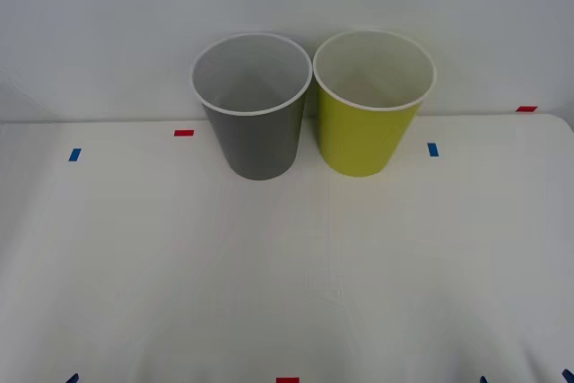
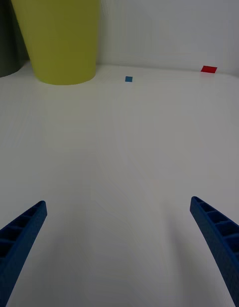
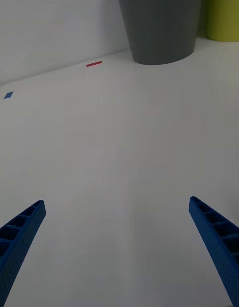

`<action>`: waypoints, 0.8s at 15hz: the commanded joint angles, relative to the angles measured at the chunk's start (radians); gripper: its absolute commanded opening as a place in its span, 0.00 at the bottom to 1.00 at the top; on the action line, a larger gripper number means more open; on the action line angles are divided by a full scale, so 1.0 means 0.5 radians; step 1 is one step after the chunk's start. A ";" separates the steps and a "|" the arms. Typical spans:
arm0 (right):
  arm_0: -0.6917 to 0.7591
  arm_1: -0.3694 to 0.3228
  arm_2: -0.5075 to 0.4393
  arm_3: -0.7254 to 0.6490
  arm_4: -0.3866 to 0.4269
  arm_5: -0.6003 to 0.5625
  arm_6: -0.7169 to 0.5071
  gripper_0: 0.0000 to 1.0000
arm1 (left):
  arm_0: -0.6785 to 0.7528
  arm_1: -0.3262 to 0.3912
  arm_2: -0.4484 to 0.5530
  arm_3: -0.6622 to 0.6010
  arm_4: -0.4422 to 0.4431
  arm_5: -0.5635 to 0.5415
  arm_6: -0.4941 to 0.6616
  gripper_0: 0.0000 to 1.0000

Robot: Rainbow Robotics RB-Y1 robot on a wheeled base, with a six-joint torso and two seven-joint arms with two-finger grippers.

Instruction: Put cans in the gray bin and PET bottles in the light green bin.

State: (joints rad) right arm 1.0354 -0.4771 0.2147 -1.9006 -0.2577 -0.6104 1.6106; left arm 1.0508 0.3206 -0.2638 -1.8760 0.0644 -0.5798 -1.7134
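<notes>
On a white table (image 1: pixel 287 257), the gray bin (image 1: pixel 256 132) stands upright at the far left-center, touching or just beside the light green bin (image 1: pixel 368 132), both mouths upward. The left gripper (image 3: pixel 117 252) and right gripper (image 2: pixel 117 252) hover low, fingers wide, holding nothing. Any drop should be centred over a rim.

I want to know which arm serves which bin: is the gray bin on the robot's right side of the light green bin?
No: in the front view the gray bin stands to the robot's left of the light green bin.
</notes>
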 commanded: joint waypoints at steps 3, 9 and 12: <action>0.000 0.000 0.000 0.000 0.000 0.000 0.000 1.00 | 0.000 0.000 0.000 0.000 0.000 0.000 0.000 1.00; 0.000 0.000 0.000 0.000 0.000 0.000 0.000 1.00 | 0.000 0.000 0.000 0.000 0.000 0.000 0.000 1.00; 0.000 0.000 0.000 0.000 0.000 0.000 0.000 1.00 | 0.000 0.000 0.000 0.000 0.000 0.000 0.000 1.00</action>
State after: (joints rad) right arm 1.0354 -0.4771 0.2148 -1.9006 -0.2577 -0.6104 1.6107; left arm 1.0508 0.3206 -0.2638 -1.8760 0.0644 -0.5798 -1.7134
